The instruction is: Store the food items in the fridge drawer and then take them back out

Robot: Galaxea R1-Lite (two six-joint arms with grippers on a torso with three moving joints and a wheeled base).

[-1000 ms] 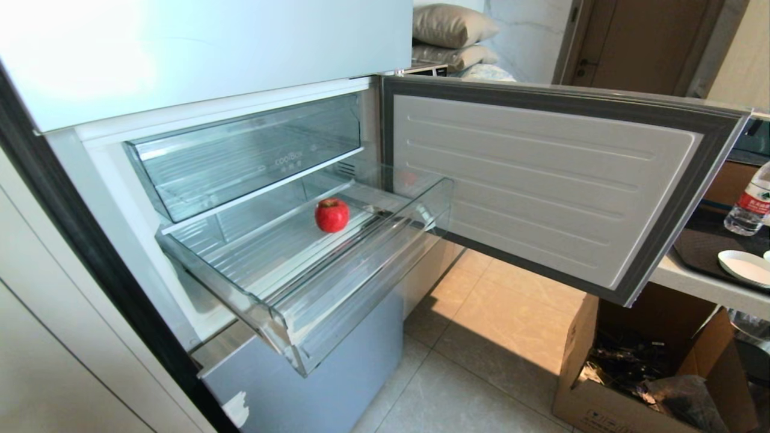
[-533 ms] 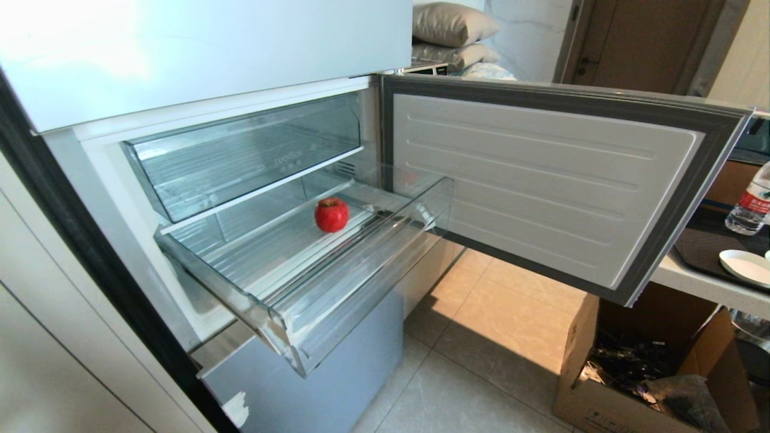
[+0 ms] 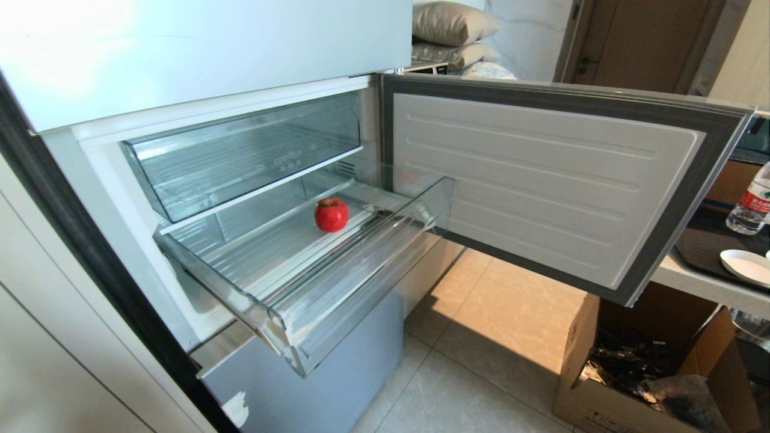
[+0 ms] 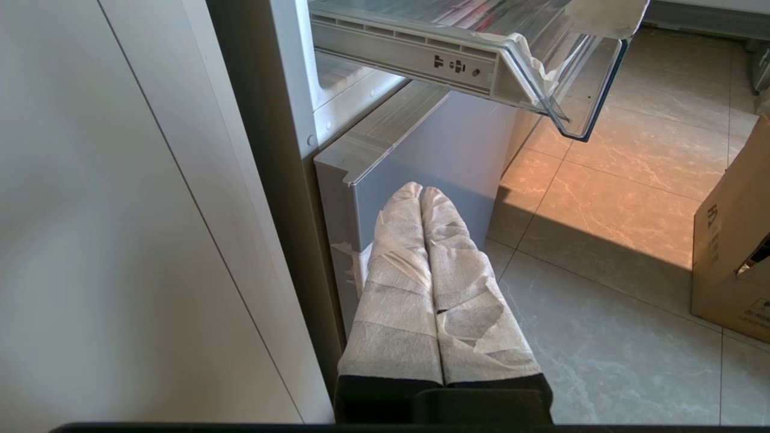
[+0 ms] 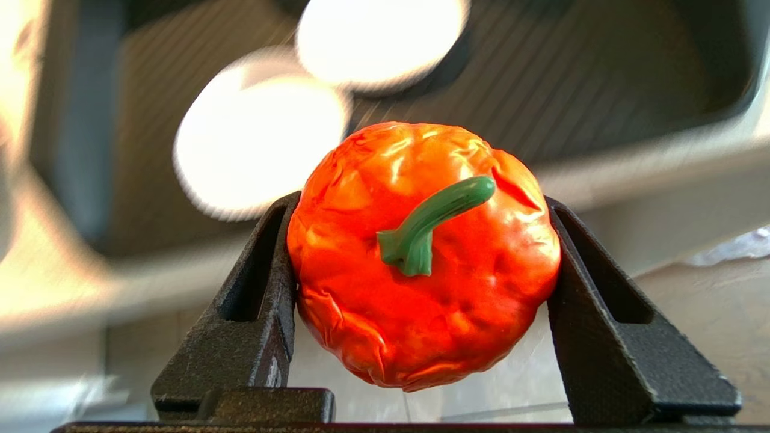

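The right gripper [image 5: 421, 300] has its jaws clamped on the orange toy pepper [image 5: 421, 258], stem toward the wrist, off beyond the fridge drawer [image 3: 289, 325], where the red apple [image 3: 331, 214] sits. The left gripper [image 4: 421, 192], jaws together, hangs below the drawer.

Red apple [image 3: 331, 214], orange pepper [image 5: 421, 252] with green stem [image 5: 430, 222], ribbed clear drawer [image 3: 289, 282]
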